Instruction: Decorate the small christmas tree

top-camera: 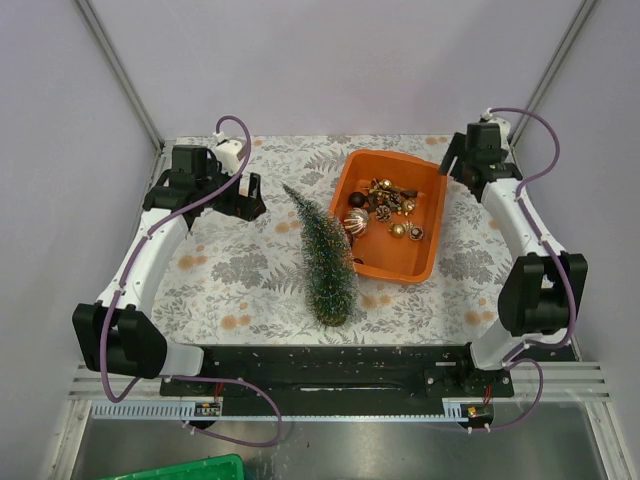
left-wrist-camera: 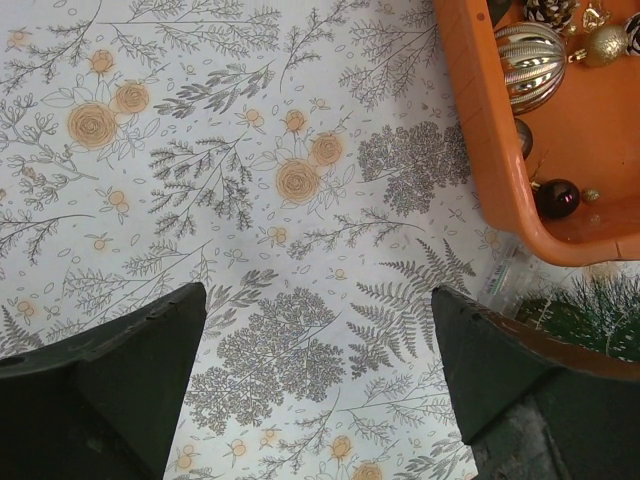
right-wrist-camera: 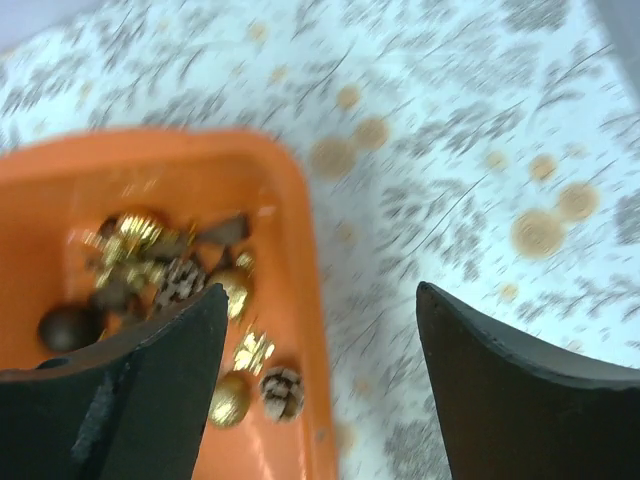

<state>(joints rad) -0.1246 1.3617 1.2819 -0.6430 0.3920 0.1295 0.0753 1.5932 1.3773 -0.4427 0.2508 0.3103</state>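
Observation:
The small christmas tree (top-camera: 325,255), dark green with frosty tips, stands upright on the floral cloth, toward the near edge. Its branches show at the lower right of the left wrist view (left-wrist-camera: 590,315). An orange tray (top-camera: 358,175) to its right holds several gold, brown and pinecone ornaments (top-camera: 385,205). My left gripper (top-camera: 245,195) is open and empty over bare cloth, left of the tree's tip (left-wrist-camera: 315,340). My right gripper (top-camera: 455,160) is open and empty above the tray's far right corner (right-wrist-camera: 320,340). The tray's wall (right-wrist-camera: 300,330) and ornaments (right-wrist-camera: 180,280) show blurred there.
The floral cloth (top-camera: 230,270) covers the table. A black rail (top-camera: 320,365) runs along the near edge between the arm bases. A green tray's edge (top-camera: 180,470) shows below the table at the bottom left. Pale walls enclose the far side.

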